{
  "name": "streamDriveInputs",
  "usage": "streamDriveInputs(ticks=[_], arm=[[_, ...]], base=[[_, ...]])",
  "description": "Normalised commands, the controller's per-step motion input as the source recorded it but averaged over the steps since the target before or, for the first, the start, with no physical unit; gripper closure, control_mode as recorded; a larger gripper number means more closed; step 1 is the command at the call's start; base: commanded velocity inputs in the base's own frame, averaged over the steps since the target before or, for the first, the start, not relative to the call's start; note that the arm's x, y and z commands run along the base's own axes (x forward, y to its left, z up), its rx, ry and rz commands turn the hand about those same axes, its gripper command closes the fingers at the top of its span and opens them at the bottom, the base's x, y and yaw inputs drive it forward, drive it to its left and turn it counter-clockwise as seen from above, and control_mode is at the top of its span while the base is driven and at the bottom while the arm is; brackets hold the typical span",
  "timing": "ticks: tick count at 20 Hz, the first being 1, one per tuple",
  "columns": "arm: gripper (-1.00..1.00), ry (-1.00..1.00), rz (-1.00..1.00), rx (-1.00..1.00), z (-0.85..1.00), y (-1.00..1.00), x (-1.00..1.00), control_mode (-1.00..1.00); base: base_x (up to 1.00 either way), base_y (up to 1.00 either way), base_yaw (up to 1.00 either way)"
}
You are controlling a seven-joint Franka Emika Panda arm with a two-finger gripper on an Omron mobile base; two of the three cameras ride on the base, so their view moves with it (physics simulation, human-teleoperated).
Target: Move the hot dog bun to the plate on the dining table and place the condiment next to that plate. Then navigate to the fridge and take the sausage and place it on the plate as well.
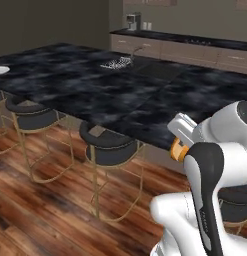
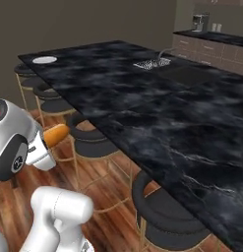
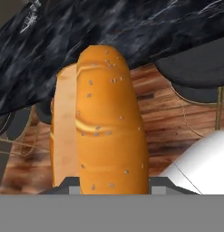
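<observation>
The gripper [image 3: 114, 183] is clamped on the bun [image 3: 97, 122], which stands up between the jaws in the hand view, its seeded brown crust facing the camera and its pale cut side to the left. In the right base view the bun's [image 2: 55, 134] orange end pokes out past the white wrist, out over the wooden floor [image 2: 101, 197], short of the near edge of the table [image 2: 142, 98]. In the left base view only a sliver of bun [image 1: 178, 149] shows beside the hand, again off the table's [image 1: 95, 85] near edge.

The plate [image 2: 45, 60] sits at the table's far left corner, well apart from the arm; the left base view catches its rim [image 1: 0, 70] at the left border. Dark stools [image 1: 111, 147] line the near side of the table. A sink [image 2: 152, 63] is set into the far part of the top.

By my reading, the first step is in hand: the bun is carried but not yet delivered. The condiment, fridge and sausage steps all remain.

The next move likely calls for the base to drive left along the row of stools until the plate is within reach. Then the arm must lift the bun over the table edge, bring it above the plate, lower it, and part the jaws.
</observation>
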Motion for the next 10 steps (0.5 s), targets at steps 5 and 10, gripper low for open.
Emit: streamDriveInputs(ticks=[5,10], arm=[[1.00,0.00,0.00,0.00,0.00,0.00,0.00,1.00],[1.00,0.00,0.00,0.00,0.00,0.00,0.00,1.00]], base=[[0.41,1.00,0.00],[0.38,1.00,0.00]])
